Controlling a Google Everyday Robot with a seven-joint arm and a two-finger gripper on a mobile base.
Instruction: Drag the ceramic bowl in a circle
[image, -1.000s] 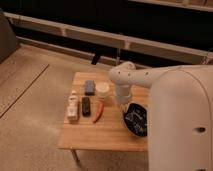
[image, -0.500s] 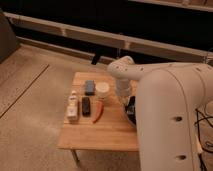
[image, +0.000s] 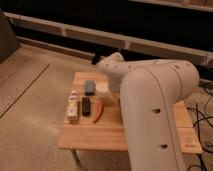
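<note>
The black ceramic bowl is hidden; my large white arm (image: 150, 100) covers the right part of the wooden table (image: 97, 136) where it would stand. The gripper is partly in sight, just right of the small white cup. The arm's rounded joint (image: 114, 64) sits above the table's far edge, just beyond the small white cup (image: 102, 90).
On the table's left half lie a blue-grey block (image: 89, 87), a white bottle (image: 73, 107), a black bar (image: 86, 106) and a red pepper-like item (image: 99, 111). A dark wall with a rail runs behind. Cables lie on the floor at right (image: 202, 112).
The arm has swung across the view and fills more of it. The black bowl, visible on the table's right side a second ago, is now covered by the arm.
</note>
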